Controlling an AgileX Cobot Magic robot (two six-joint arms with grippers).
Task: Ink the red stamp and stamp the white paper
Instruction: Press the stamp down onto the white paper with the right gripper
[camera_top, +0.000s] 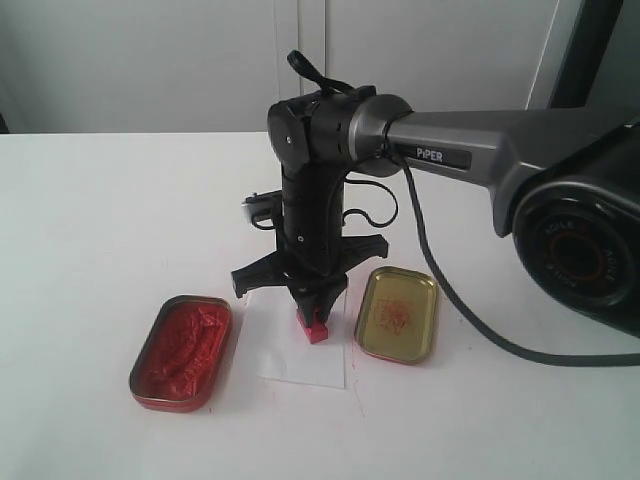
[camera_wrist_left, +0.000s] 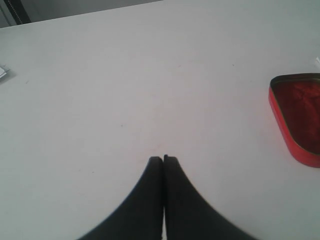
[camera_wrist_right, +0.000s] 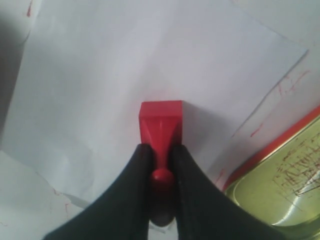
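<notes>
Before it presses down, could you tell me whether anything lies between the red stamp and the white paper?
Nothing visible does. The right pincer holds the red stamp by its handle over bare white paper; the gold lid sits beside the sheet.

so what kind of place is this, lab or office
Most likely a robotics lab bench: a bare white tabletop, a Piper-branded arm whose right gripper holds the red stamp at the white paper, beside an ink tin and gold lid.
</notes>
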